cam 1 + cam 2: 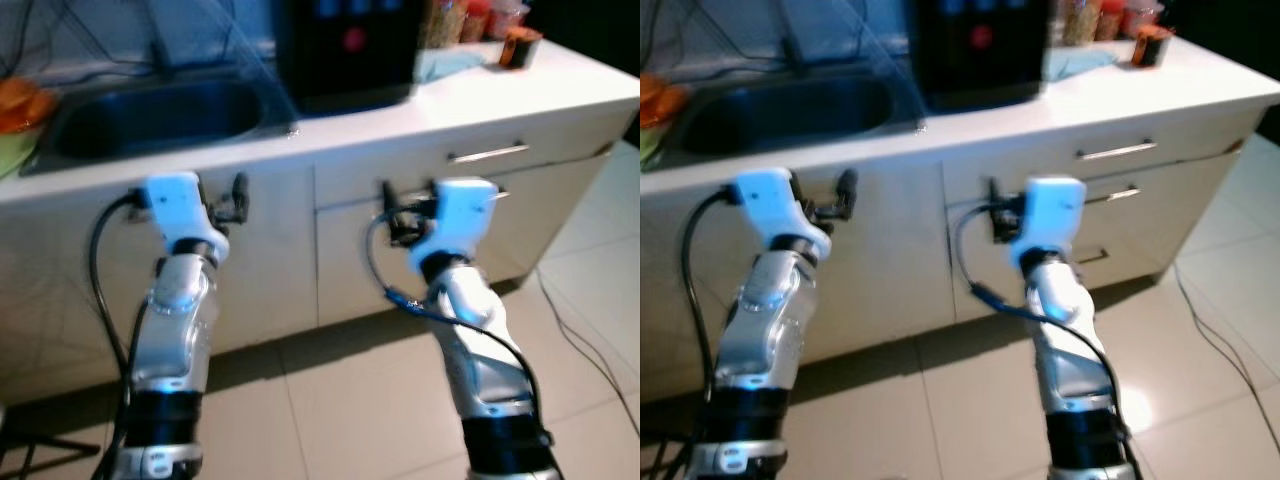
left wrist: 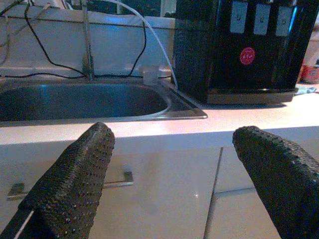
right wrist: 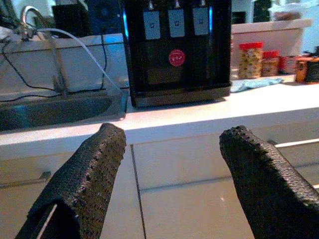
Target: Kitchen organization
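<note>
Both the left hand [image 2: 169, 174] and right hand [image 3: 172, 172] hang spread and empty before the cabinets, while the jars [image 3: 250, 59] stand far right on the surface [image 3: 199, 117], probably rigid, light, smooth-sided, best gripped around the body.

Black water dispenser [image 3: 177, 50] upright on white tabletop [image 3: 259, 102], just beside steel sink [image 2: 79, 102]. Red-lidded jars [image 3: 250, 59] further along, upright.

black dispenser [image 3: 177, 50], red dot, probably orange jar [image 1: 520, 47]
</note>
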Robot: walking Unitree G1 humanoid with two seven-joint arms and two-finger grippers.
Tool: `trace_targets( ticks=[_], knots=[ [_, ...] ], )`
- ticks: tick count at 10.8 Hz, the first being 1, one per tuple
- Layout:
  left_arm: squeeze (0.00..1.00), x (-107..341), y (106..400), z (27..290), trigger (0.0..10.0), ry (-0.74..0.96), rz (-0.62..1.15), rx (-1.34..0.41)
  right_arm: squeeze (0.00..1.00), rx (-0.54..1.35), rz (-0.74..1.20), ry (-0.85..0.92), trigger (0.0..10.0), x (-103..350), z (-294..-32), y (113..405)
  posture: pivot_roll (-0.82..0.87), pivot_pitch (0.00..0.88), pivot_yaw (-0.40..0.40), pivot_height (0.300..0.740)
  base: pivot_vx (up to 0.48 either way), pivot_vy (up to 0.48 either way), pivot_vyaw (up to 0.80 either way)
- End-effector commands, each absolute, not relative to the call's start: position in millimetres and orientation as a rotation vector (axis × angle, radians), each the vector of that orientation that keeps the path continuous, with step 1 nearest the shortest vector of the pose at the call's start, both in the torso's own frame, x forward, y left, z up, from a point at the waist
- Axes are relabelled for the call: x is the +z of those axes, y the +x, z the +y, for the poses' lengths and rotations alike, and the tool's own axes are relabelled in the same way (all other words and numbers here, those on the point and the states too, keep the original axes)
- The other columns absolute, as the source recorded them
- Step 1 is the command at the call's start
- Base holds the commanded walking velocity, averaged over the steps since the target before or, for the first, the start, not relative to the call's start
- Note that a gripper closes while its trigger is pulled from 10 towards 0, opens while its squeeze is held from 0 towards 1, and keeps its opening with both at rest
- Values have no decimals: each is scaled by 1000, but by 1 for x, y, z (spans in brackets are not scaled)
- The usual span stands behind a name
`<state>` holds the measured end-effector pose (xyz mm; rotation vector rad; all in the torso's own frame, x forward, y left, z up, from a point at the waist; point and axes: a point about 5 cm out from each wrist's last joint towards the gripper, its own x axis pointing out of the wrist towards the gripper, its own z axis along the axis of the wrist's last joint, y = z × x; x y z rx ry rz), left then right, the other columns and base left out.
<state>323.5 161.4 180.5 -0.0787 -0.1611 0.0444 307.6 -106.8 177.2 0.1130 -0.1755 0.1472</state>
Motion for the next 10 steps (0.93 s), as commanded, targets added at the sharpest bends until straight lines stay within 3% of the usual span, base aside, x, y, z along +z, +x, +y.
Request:
trace_targets(
  ticks=[1, 4, 9, 10],
  knots=[
    [0, 189, 321, 167, 10000, -76, -206, 61, 0, 152, -180, 129, 10000, 181, -104, 307, -34, 28, 39, 740, 0, 0, 0],
    [0, 189, 322, 167, 10000, -80, -201, 72, 0, 190, -186, 128, 10000, 183, -102, 304, -39, 28, 38, 740, 0, 0, 158],
    [0, 185, 322, 166, 10000, -75, -189, 71, 0, 173, -179, 104, 10000, 182, -103, 308, -34, 28, 32, 740, 0, 0, 800],
    [0, 187, 323, 164, 10000, -89, -194, 53, 0, 172, -183, 101, 10000, 183, -103, 309, -34, 28, 33, 740, 0, 0, 0]
  ],
)
